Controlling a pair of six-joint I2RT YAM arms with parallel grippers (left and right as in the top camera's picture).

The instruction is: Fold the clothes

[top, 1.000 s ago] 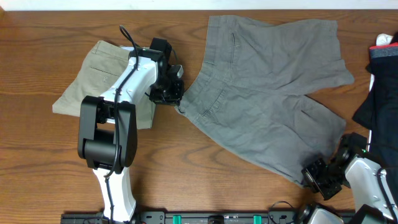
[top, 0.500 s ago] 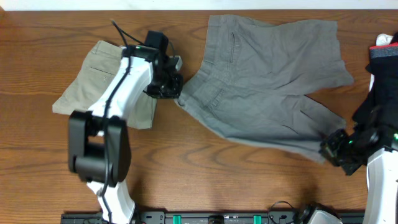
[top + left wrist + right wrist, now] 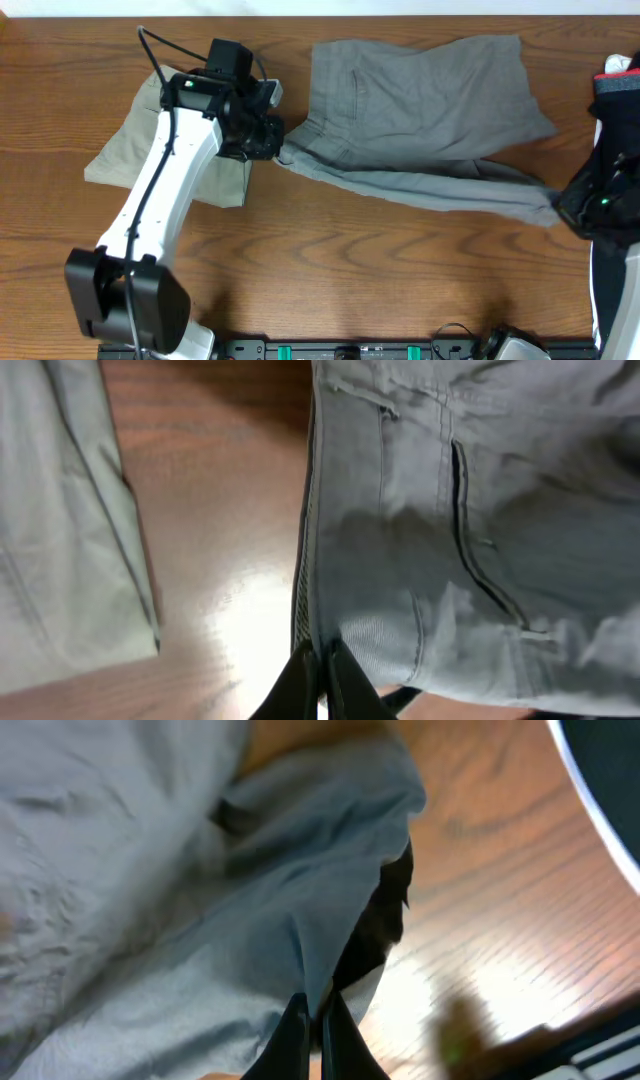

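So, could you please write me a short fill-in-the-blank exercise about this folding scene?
1. The left gripper and the right gripper are each shut on the ___ cotton trousers.
2. The folded khaki-beige trousers lie beneath the ___ arm.
3. The table is brown ___.
Missing: grey; left; wood.

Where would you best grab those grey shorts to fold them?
Probably at two corners of the near edge: the waistband corner from the left, the leg hem corner from the right. The grey shorts are limp, flat cloth, so only edges give something thin to pinch. The left end effector and right end effector are shut there, stretching that edge taut.
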